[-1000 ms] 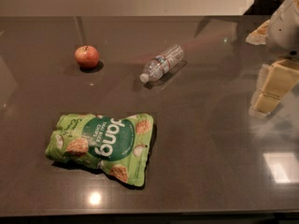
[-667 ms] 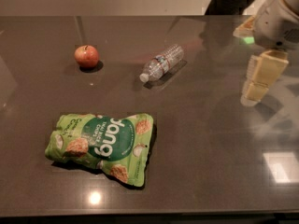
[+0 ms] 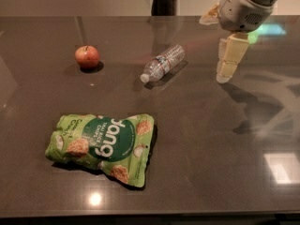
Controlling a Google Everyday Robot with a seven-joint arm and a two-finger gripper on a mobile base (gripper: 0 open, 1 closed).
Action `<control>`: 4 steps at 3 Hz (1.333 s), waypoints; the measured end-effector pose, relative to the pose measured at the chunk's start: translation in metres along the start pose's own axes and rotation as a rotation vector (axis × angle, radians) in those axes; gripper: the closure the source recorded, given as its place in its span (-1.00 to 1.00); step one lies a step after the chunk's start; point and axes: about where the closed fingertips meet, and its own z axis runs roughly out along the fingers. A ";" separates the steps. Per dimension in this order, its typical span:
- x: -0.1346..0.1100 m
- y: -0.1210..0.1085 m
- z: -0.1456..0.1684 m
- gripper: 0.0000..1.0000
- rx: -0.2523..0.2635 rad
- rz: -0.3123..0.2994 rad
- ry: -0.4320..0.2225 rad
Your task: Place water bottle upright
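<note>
Nearest to me, on the front left of the dark table (image 3: 211, 172), a green snack bag (image 3: 104, 146) lies flat with its printed face up. It looks puffed, and I cannot see what is inside it.

Farther back, near the middle of the table, the water bottle (image 3: 163, 63) lies on its side, not upright. Its white cap points toward the near left and its base toward the far right. The plastic is clear and ribbed, with a thin label band around it. I cannot tell whether there is any water in it.

A red apple (image 3: 87, 56) sits well apart from the bottle on the left, stem up, at about the same depth.

The gripper (image 3: 229, 60) hangs over the right side of the table, to the right of the bottle's base. It is near the bottle but not touching it. Its cream tip points down, above its own reflection in the tabletop. It is spread apart, not closed together. I see nothing held in it.
</note>
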 end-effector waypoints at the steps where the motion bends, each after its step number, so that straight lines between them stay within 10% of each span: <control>1: -0.013 -0.028 0.027 -1.00 -0.020 -0.096 -0.007; 4: -0.048 -0.073 0.092 -1.00 -0.077 -0.322 0.019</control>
